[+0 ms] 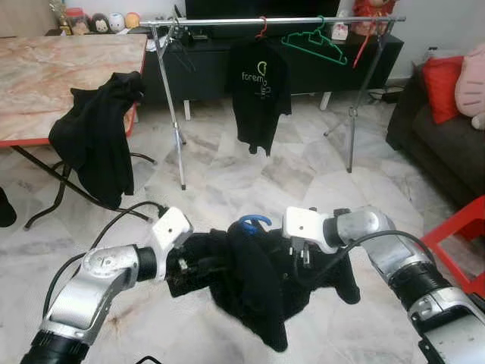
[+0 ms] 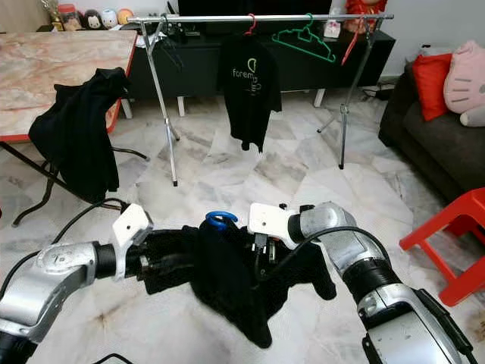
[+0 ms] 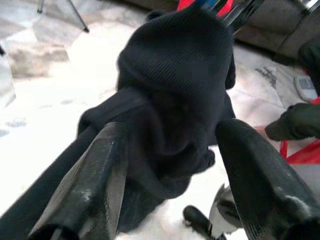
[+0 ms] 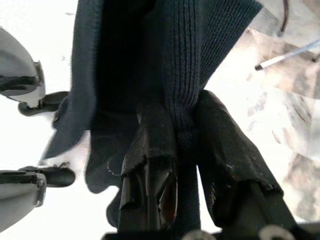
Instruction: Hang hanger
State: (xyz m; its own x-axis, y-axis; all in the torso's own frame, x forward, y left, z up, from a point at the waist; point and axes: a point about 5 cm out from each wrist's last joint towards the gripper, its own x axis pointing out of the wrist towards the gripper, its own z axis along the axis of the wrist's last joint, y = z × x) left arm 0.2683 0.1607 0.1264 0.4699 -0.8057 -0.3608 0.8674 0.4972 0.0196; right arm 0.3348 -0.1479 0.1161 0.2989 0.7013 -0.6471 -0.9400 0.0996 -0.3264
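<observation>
Both arms up in front, a black garment (image 1: 250,280) slung between them above the marble floor (image 1: 227,182).

Right claw (image 4: 182,137): clamped narrow on a fold of the garment; ribbed dark fabric is pinched between its two fingers (image 4: 150,150) in the right wrist view. In the head views it sits just right of the garment's middle.

Left claw (image 3: 170,150): fingers (image 3: 95,175) spread wide, with a bunched part of the garment lying between them. It's at the garment's left end. Cannot tell if the pads actually touch the cloth.

Blue hanger (image 1: 255,222): only its hook shows, poking out of the top of the garment, between the two claws and closer to the right one. The rest is hidden inside the fabric.

Clothes rack (image 1: 273,23): far centre, well apart from the arms. On its bar:
- a black printed T-shirt (image 1: 261,91) on a red hanger (image 1: 261,29)
- an empty green hanger (image 1: 317,42) to the right of it
- a dark hanger (image 1: 176,45) at the left end

Far left is a marble-top desk (image 1: 61,76) with red edging, and another black garment (image 1: 98,136) is draped over its edge. Dark sofa (image 1: 439,144) with a red cushion (image 1: 442,83) on the right. Red stool (image 1: 462,235) near right.
</observation>
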